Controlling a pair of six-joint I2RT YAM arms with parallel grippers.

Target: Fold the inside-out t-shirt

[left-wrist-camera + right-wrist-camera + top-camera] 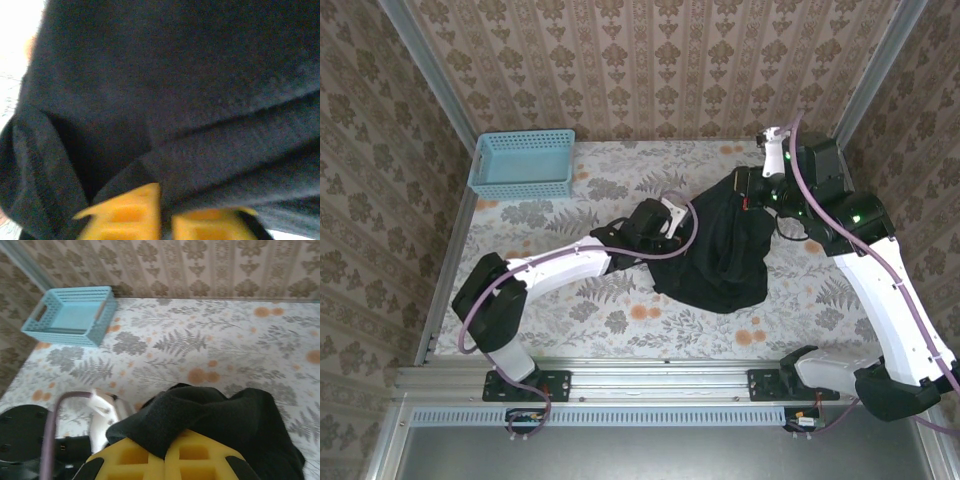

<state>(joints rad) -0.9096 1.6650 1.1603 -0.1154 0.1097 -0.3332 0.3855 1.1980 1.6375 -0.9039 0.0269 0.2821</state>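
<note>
On the floral table point(620, 320), amid patterned wallpaper point(650, 60), left gripper point(166, 220) and right gripper point(164, 455) clamp the t-shirt point(720, 260).

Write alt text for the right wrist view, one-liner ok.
The right gripper is shut on a bunched fold of a black t-shirt at the bottom of the frame, its yellow fingers pinching the cloth. Beyond lies a floral-patterned table, with a light blue basket at the upper left.
</note>
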